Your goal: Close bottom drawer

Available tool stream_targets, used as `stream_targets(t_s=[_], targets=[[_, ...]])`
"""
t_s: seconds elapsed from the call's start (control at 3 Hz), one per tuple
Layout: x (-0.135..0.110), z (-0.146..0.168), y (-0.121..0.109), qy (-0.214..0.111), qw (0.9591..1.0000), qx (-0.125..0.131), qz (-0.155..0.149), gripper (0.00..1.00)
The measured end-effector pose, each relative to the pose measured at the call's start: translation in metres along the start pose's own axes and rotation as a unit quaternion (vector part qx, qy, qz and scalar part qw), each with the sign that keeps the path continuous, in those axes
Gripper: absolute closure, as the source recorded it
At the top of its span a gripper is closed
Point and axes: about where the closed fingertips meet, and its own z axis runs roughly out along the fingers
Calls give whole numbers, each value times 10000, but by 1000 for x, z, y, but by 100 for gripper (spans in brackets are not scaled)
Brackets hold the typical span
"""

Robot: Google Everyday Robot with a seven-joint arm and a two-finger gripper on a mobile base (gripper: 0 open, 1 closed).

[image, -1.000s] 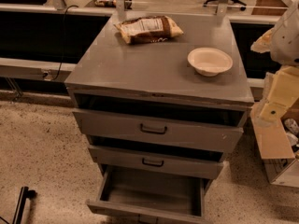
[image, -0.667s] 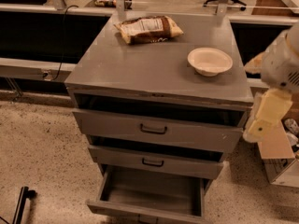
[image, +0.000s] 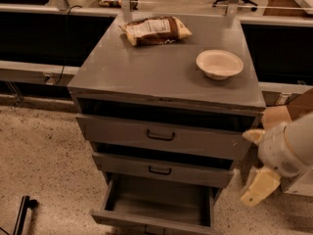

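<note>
While the bottom drawer (image: 156,203) is standing pulled well out of the grey cabinet (image: 166,98), its plain interior lying bare to the camera, I am treating this as the approach step: nothing is touching the drawer yet. The gripper (image: 258,186) is hanging off the cabinet's right front corner, at about the level of the middle drawer (image: 195,174) and apart from every drawer front. I can tell that it is open.

The top drawer (image: 205,142) and the middle one seem to be sitting slightly proud as well, with dark gaps showing above them, but I am leaving those alone. On the worktop (image: 161,72) a snack bag (image: 155,30) is lying toward the back and a pale bowl (image: 219,63) is sitting on the right, both well clear of where I am working.

For the next move, I am planning to bring the gripper lower and leftward, round to the bottom drawer's front panel, which is running along the lower edge of the view. I am aiming for its centre, then pressing straight back toward the cabinet. Pushing off-centre is likely to rack the drawer on its runners, and staying too high risks catching the middle drawer's front instead.
</note>
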Motion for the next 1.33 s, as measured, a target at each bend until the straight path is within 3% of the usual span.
stream_targets(t_s=[0.33, 0.67, 1.0, 1.33], targets=[[25, 31, 13, 23, 9999, 41, 111, 0], [7, 9, 11, -152, 9998, 53, -109, 0], [-3, 49, 27, -714, 9963, -391, -288, 0], [9, 132, 60, -1484, 9861, -732, -137, 0]])
